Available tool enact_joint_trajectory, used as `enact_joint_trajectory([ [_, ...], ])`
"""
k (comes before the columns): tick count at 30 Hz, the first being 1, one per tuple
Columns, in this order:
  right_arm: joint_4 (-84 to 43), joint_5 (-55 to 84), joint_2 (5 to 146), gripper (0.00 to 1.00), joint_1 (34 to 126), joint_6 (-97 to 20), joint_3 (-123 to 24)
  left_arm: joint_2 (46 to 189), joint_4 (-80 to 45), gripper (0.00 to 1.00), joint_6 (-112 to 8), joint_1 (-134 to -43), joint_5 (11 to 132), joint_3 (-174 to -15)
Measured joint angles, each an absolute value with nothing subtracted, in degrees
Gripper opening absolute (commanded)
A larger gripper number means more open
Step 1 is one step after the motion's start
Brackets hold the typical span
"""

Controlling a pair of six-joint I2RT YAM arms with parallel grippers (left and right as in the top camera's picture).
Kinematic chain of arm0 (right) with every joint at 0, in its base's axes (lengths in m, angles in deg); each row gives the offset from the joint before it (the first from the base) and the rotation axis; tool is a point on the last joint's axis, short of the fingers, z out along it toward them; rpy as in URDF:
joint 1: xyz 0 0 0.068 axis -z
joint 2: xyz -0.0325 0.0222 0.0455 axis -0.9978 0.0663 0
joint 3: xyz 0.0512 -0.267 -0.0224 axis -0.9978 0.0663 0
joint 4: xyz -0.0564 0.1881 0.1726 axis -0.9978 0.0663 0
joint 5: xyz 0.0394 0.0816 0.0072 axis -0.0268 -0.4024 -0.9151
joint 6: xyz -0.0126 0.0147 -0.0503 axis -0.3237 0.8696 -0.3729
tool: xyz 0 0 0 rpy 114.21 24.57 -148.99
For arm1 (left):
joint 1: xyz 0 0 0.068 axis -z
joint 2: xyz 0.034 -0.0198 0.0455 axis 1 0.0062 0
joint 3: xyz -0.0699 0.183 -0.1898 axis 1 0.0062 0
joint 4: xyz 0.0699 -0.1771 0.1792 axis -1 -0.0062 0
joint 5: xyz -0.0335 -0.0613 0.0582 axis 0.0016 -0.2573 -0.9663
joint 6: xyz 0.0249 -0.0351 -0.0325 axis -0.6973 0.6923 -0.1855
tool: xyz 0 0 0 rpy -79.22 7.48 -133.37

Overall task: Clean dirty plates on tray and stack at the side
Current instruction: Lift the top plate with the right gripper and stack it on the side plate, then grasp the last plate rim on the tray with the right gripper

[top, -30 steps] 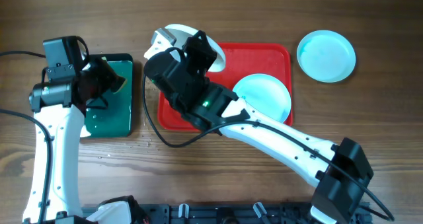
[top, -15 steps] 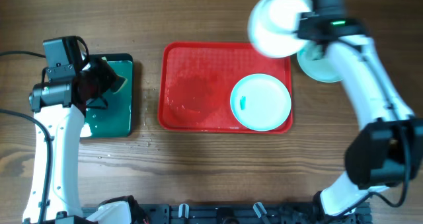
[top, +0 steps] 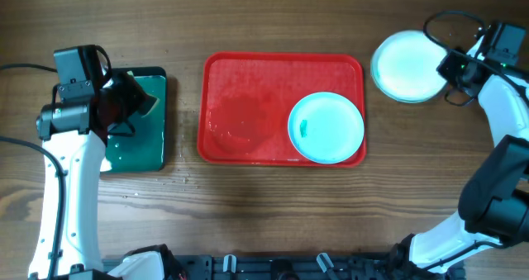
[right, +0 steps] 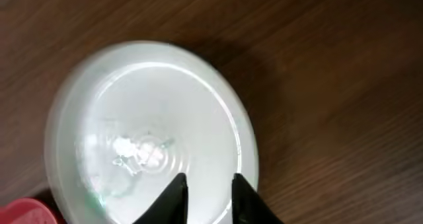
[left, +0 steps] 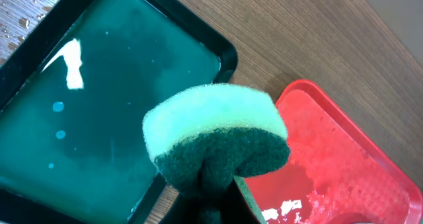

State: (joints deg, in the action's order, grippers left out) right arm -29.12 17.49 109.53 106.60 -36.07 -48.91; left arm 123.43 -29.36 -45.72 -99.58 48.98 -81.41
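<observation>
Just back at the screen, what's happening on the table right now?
The left gripper holds a green sponge above the dark green tray. The right gripper hovers open over the white plate, which lies beside the red tray. One turquoise plate with a teal smear sits in the red tray, not yet cleaned.

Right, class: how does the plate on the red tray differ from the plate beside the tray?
The tray plate lies inside the red tray; the side plate lies outside it, on the table. The tray plate has a clear teal smear; the side plate looks nearly clean. Both are round and shallow.
</observation>
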Motion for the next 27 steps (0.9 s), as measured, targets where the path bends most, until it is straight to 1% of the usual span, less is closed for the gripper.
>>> enact_joint_trajectory([
  [3, -29.36, 16.09, 109.53, 0.29, 106.60, -35.44, -48.65, 123.43, -29.34, 0.04, -45.69, -99.58, 48.95, -81.41],
  [5, -28.74, 12.31, 109.53, 0.34, 106.60, -35.11, -48.65, 123.43, -29.34, 0.04, -45.72, -99.58, 48.95, -81.41],
  [8, -26.36, 5.12, 109.53, 0.45, 106.03, -35.44, -48.65, 123.43, -29.32, 0.04, -45.69, -99.58, 48.98, -81.41],
  [10, -23.85, -1.90, 109.53, 0.45, 103.52, -37.56, -48.60, 123.43, -29.36, 0.04, -45.69, -99.58, 48.95, -81.41],
  [13, -17.84, -4.24, 109.53, 0.45, 97.73, -40.77, -48.56, 123.43, -29.34, 0.04, -45.69, -99.58, 48.98, -81.41],
  [15, -13.47, -2.16, 109.53, 0.47, 92.11, -42.28, -48.43, 123.43, -29.34, 0.04, -45.69, -99.58, 48.98, -81.41],
  [16, -11.43, -0.13, 109.53, 0.49, 89.09, -42.89, -48.32, 123.43, -29.40, 0.04, -45.69, -99.58, 48.98, -81.41],
  [21, -3.76, 13.16, 109.53, 0.50, 78.80, -43.90, -48.17, 123.43, -29.45, 0.04, -45.69, -99.58, 48.98, -81.41],
  [23, -2.82, 17.29, 109.53, 0.50, 76.63, -43.90, -48.17, 123.43, -29.42, 0.04, -45.69, -99.58, 48.98, -81.41],
  [27, -2.80, 21.14, 109.53, 0.50, 76.13, -43.85, -48.17, 123.43, -29.45, 0.04, -45.69, -99.58, 48.98, -81.41],
])
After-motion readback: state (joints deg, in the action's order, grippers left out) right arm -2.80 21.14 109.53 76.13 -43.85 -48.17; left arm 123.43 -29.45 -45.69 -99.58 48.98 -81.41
